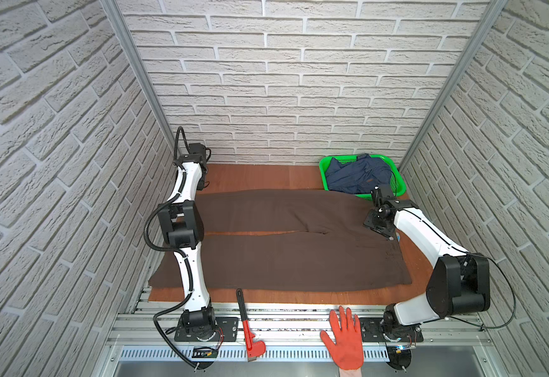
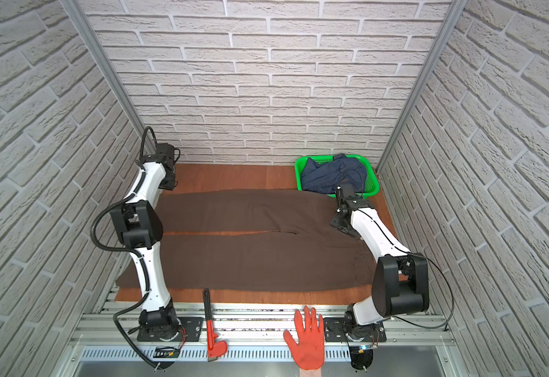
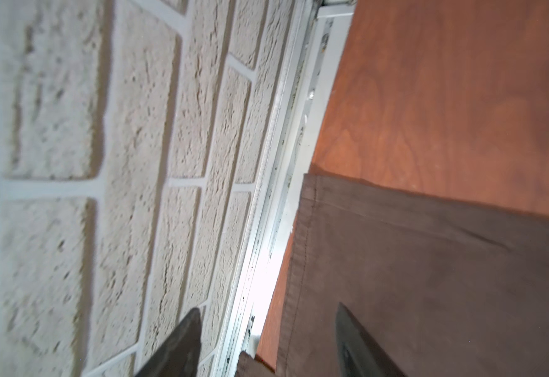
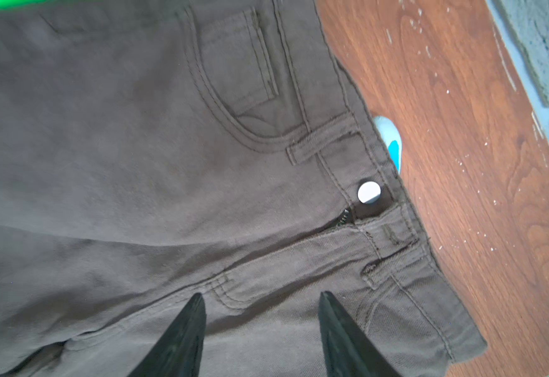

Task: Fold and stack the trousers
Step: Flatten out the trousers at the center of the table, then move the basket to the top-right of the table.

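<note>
Dark brown trousers (image 1: pixel 283 254), unfolded, spread flat across the wooden table (image 1: pixel 250 176), legs side by side, front up

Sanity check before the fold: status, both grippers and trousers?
Left gripper open, over leg hem. Right gripper open, over waistband. Long dark brown soft-fabric trousers flat, unfolded on wooden table. Red pipe wrench and orange-gloved hand at front edge.

One trousers (image 1: pixel 283 261), one basket (image 1: pixel 321 169), one garment (image 1: pixel 355 176), one wrench (image 1: pixel 248 326), one glove (image 1: pixel 346 342), two arms (image 1: pixel 191 271) (image 1: pixel 423 228)

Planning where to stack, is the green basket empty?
No, a dark blue garment lies piled inside the basket.
</note>
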`<state>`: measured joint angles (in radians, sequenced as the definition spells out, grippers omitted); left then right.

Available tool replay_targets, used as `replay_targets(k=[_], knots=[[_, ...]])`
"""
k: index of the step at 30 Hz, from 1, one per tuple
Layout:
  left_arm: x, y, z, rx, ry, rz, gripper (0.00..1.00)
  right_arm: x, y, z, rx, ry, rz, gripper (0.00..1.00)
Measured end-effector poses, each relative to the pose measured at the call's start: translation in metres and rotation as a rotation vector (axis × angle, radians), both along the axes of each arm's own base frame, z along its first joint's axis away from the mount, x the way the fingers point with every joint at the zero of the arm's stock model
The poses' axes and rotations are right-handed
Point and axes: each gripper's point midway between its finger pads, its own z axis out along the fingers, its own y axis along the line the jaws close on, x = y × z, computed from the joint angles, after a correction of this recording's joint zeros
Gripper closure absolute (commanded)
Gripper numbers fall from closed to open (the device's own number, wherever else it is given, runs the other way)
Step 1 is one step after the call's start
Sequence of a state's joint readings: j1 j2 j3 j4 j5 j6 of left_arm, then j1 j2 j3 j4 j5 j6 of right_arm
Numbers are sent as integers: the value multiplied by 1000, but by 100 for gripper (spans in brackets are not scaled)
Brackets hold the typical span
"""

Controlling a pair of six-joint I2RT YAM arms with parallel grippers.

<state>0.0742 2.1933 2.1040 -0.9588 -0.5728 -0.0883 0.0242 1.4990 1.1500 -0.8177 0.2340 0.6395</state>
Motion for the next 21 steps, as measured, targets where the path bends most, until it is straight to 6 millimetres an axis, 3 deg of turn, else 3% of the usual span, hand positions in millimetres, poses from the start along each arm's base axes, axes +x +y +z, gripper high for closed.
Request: replay_targets(k=[3, 6, 8, 11, 14, 16, 21], knots=[[-15, -42, 22, -67, -68, -60, 34, 12, -8, 12, 16, -56, -28, 41], [-26, -100, 38, -149, -147, -152, 37, 28, -20, 23, 50, -136, -77, 43], [-31, -140, 34, -216, -172, -211, 39, 37, -27, 28, 75, -176, -106, 45], [-40, -176, 0, -307, -137, -247, 40, 56, -32, 29, 113, -210, -127, 51], [-56, -186, -45, -363, -56, -222, 40, 80, -26, 20, 166, -223, -118, 56], [-67, -187, -62, -385, -20, -201, 40, 92, -22, 8, 196, -210, -114, 62], [-76, -189, -77, -417, -13, -173, 40, 115, -16, -24, 242, -175, -116, 73]])
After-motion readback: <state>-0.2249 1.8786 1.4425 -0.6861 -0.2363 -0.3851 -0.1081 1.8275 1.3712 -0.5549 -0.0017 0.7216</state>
